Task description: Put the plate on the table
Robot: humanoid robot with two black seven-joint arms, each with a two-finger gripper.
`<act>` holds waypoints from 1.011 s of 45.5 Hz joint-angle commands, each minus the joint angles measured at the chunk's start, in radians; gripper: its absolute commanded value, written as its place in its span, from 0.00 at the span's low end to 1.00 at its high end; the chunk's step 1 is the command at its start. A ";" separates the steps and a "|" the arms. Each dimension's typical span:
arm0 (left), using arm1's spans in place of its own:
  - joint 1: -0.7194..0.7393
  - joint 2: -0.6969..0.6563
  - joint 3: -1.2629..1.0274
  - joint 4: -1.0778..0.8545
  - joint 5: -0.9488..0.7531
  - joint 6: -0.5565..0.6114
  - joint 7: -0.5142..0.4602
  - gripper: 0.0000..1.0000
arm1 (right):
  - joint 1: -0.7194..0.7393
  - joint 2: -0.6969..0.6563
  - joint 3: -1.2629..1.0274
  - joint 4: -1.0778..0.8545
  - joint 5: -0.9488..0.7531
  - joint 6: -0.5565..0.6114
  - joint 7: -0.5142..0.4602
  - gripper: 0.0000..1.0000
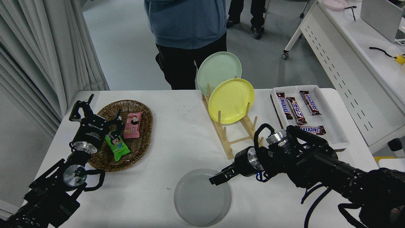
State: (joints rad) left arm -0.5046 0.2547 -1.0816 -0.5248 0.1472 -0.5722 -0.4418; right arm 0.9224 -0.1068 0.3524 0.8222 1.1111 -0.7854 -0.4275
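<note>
The light-grey plate (199, 201) lies flat on the white table (177, 126) near its front edge, in the middle. My right gripper (215, 179) reaches in from the right and sits over the plate's upper right rim; I cannot tell whether it grips the rim or whether it is open. My left gripper (98, 114) is parked at the left, open and empty, over the edge of a wicker basket (144, 139).
A wooden rack (232, 139) behind the plate holds a yellow plate (231, 100) and a pale green plate (218, 68). A white tray (329, 126) with chocolate bars stands at the right. The basket holds snack packets. A person (190, 28) stands at the far side.
</note>
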 commanded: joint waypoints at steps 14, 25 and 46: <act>0.000 0.000 0.000 0.000 0.000 0.000 0.000 1.00 | 0.118 -0.298 -0.003 0.411 0.007 0.122 0.000 1.00; 0.000 0.000 0.000 0.000 0.000 0.000 0.000 1.00 | 0.167 -0.373 -0.010 0.445 -0.008 0.475 0.009 1.00; 0.000 0.000 0.000 0.000 0.000 0.000 0.000 1.00 | 0.248 -0.398 0.011 0.362 -0.122 0.713 0.459 1.00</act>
State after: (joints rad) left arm -0.5046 0.2547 -1.0816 -0.5250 0.1473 -0.5722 -0.4418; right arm 1.1409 -0.4886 0.3540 1.2270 1.0356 -0.2034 -0.2541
